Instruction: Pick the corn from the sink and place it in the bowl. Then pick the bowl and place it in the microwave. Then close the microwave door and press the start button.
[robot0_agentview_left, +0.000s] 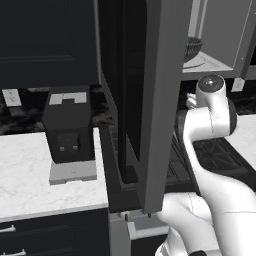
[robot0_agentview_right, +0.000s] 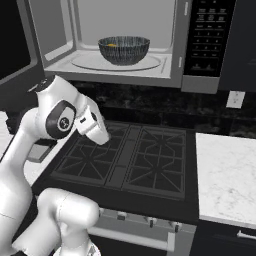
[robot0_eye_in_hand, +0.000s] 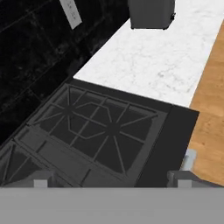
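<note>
The microwave (robot0_agentview_right: 65, 60) stands open above the stove. Its door (robot0_agentview_left: 137, 100) is swung out toward me as a large dark panel with a grey frame. The dark patterned bowl (robot0_agentview_right: 123, 50) sits on the turntable inside, and it also shows past the door's edge (robot0_agentview_left: 193, 47). A bit of yellow corn (robot0_agentview_right: 113, 45) peeks over the bowl's rim. My gripper (robot0_eye_in_hand: 110, 180) hangs below the microwave over the stove, open and empty, its fingertips (robot0_eye_in_hand: 41, 179) wide apart. The hand (robot0_agentview_right: 93, 124) is tucked close to the arm. The sink is out of view.
A black gas stove (robot0_agentview_right: 130, 160) lies under the hand. White marble counter (robot0_agentview_right: 225, 175) runs to its right, with a wall outlet (robot0_agentview_right: 234, 99) above. A dark coffee machine (robot0_agentview_left: 69, 130) stands on the left counter. The control strip (robot0_agentview_right: 207, 35) is on the microwave's right side.
</note>
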